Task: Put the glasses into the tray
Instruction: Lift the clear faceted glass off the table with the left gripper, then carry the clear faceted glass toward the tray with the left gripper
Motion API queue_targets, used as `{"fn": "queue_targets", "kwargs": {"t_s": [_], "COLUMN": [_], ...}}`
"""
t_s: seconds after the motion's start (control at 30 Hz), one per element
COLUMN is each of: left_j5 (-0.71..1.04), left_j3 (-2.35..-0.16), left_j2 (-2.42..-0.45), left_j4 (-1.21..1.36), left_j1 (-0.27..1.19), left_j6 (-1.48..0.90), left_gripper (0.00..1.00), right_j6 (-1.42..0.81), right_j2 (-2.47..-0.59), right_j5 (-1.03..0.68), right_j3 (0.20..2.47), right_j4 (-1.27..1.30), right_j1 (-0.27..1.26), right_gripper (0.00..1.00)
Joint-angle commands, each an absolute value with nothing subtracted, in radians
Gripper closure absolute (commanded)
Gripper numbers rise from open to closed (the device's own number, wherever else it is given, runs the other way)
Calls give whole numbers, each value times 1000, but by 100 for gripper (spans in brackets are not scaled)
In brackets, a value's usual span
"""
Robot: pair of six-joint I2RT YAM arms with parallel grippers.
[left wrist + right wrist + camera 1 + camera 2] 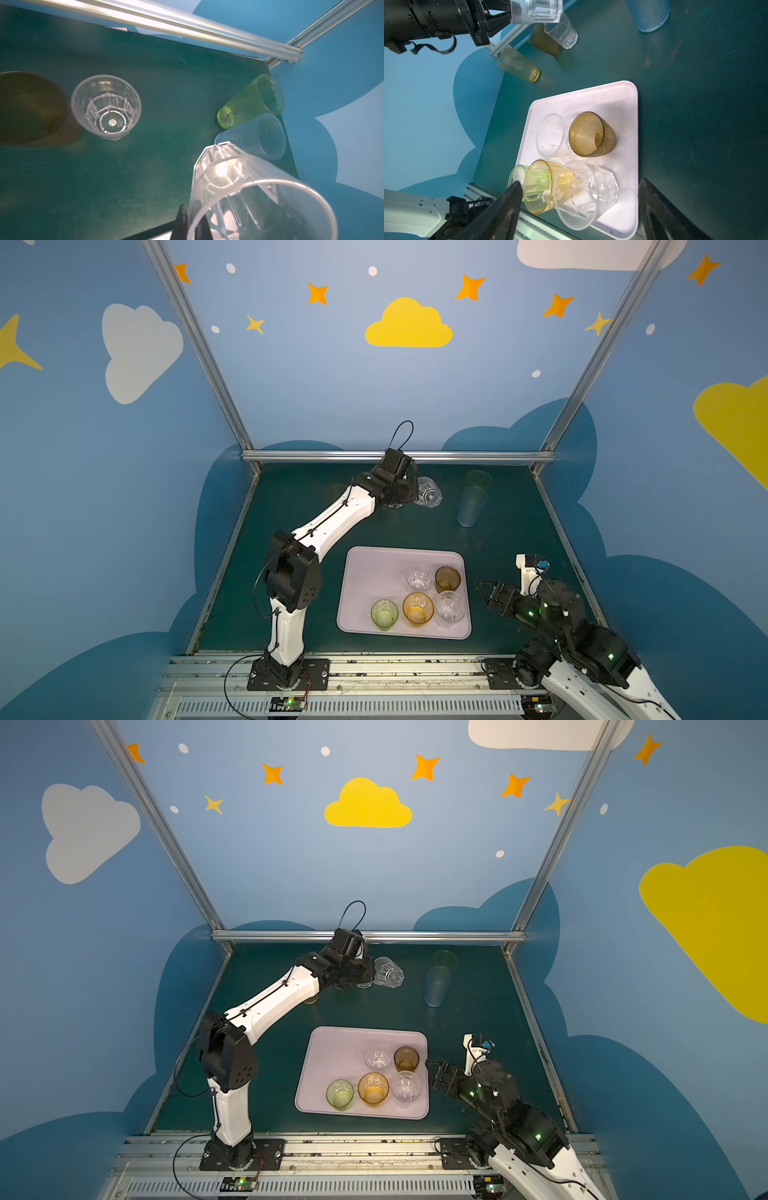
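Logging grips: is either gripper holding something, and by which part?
The left gripper pinches a clear faceted glass by its rim; the right gripper is open and empty.

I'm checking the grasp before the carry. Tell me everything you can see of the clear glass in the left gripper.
The clear glass is a short see-through tumbler, plastic by the look, with a smooth round rim and faceted lower walls. It is empty. The left gripper is shut on its rim, one finger inside, one outside. It is tipped on its side, base pointing away from the gripper, seemingly lifted off the green table near the back. Nothing else touches it.
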State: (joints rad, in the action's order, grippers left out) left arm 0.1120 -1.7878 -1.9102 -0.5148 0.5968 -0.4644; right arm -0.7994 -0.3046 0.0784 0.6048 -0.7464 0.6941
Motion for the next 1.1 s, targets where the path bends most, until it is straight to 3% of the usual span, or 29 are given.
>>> {"fn": "queue_targets", "kwargs": {"t_s": [0.0, 0.53, 1.07], "left_j5": [96, 16, -35], "left_j3": [-1728, -1339, -1077], "left_j2": [-1792, -1319, -1016], "left_j4": [-437, -420, -507], "left_j1": [607, 658, 659], "left_j6": [-448, -479, -471], "left_gripper": [96, 96, 94], "right_j6": [-762, -720, -716], "right_j2": [-329, -349, -461], "right_j5": [36, 8, -139], "right_j3": [638, 718, 755], "right_j4": [-716, -710, -617], "right_j1": [690, 689, 688], "right_gripper": [14, 14, 14]}}
